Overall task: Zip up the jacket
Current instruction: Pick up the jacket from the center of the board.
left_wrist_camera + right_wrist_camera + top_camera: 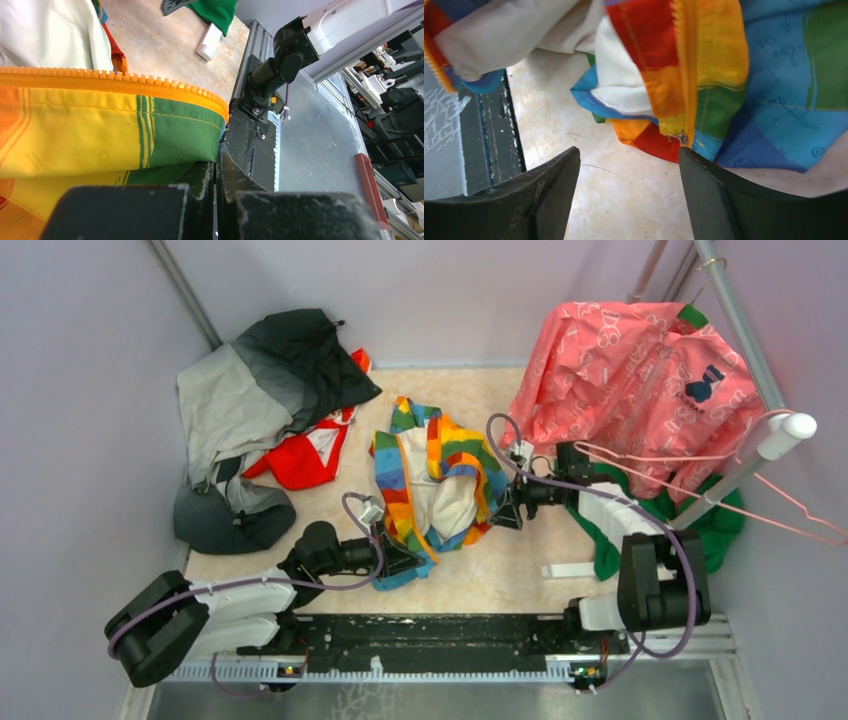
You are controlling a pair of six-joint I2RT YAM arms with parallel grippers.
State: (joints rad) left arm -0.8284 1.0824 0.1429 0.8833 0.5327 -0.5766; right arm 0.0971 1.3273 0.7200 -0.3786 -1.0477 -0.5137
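Jacket (pixel 440 480) lay open at the middle of the tabletop (pixel 500 580), pale lining up. Its long axis ran from the upper centre of the top view down toward my bases, leaning a little to the left, with the hem at the lower end.

My left arm reached low from the lower left of that view, forearm almost flat. My left gripper (pixel 400 558) was at the jacket's lower left corner, pressed together on the fabric. My right arm came in from the right, elbow raised. My right gripper (pixel 505 510) pointed left at the jacket's right edge with its jaws spread, holding nothing.

The left wrist view showed what the top view could not: the green corner of the hem pinched between my fingers. The zipper (pixel 125 80), with its orange teeth, ran along the top of that fold from the left edge of the frame down to the grip.

The right wrist view showed the other zipper half running down the frame. It ended in a small metal piece (pixel 682 137) just above my right finger, though I could not tell whether the two touched.

A grey-and-black jacket (pixel 260 390) sat at the upper left, and a pink garment (pixel 640 380) hung at the upper right.
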